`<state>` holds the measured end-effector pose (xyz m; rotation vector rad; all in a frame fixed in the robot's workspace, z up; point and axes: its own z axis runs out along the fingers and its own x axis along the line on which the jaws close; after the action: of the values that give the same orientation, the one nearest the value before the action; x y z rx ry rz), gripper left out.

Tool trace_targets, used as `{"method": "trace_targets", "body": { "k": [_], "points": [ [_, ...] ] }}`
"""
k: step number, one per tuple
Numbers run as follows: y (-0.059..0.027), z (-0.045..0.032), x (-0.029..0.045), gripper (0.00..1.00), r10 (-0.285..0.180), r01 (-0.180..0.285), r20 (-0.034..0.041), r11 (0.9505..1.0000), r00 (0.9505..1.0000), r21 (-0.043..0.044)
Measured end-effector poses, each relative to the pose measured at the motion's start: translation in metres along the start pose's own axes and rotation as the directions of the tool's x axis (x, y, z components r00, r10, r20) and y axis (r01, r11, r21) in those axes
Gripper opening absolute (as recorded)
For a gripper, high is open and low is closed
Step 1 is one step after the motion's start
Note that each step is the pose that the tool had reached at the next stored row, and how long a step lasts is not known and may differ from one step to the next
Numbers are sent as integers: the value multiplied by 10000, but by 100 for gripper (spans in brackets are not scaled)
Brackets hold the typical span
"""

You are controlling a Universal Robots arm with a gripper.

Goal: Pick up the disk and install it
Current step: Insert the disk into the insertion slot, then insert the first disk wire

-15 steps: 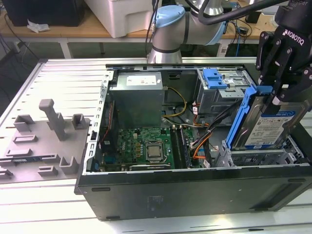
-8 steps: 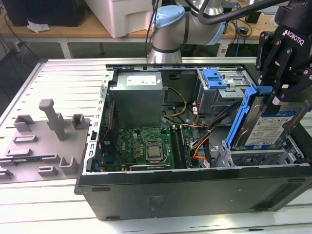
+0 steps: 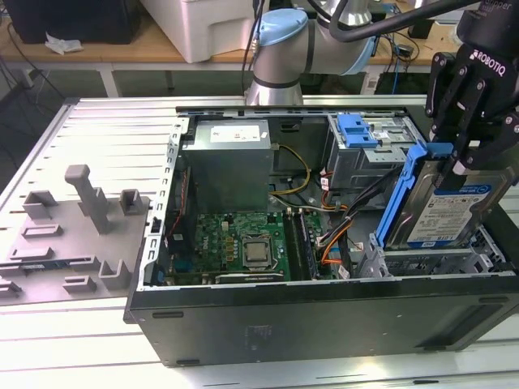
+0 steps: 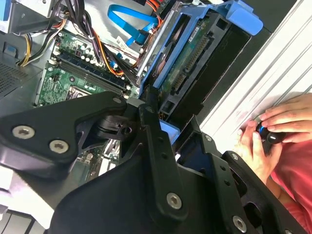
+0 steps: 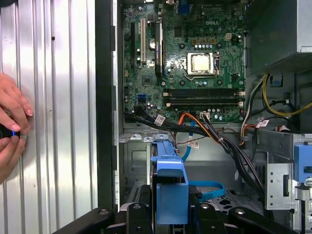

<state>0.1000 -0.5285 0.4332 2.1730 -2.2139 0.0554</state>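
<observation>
Jaws of your gripper are pinching the blue carrier of the disk. You are holding it tilted at the drive bay, at the exterior view's right of the open computer case; beyond, the motherboard is lying exposed.

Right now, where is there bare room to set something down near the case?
Bare ribbed table lies behind and in front of the grey fixture, and along the case's near wall. Crowded: around the drive bay, where the gripper holds the disk beside cables.
</observation>
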Motion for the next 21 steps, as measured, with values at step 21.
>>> {"method": "trace_targets", "body": {
  "k": [21],
  "points": [
    [0, 16, -1, 62, 1, -1, 0, 10000, 10000, 0]
  ]
}}
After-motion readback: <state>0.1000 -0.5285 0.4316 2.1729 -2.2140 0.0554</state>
